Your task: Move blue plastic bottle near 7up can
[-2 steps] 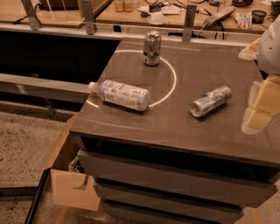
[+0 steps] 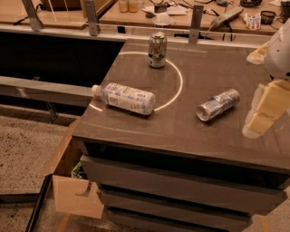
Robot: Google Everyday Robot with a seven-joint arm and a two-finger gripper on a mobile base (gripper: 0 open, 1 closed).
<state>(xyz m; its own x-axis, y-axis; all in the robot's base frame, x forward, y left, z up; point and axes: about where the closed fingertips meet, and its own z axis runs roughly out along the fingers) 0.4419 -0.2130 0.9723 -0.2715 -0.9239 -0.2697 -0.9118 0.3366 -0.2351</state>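
Note:
The blue plastic bottle point(image 2: 126, 98) lies on its side at the left of the dark table top point(image 2: 181, 131), white cap pointing left over the edge. The 7up can point(image 2: 157, 50) stands upright near the table's far edge, green and white with a silver top. My gripper point(image 2: 263, 113) is at the right edge of the view, above the table's right side, far from the bottle and empty.
A silver-and-blue can point(image 2: 218, 104) lies on its side right of centre. A white ring point(image 2: 174, 81) is marked on the table top. A cardboard box point(image 2: 68, 181) stands on the floor at the lower left. A cluttered bench point(image 2: 204, 13) runs behind.

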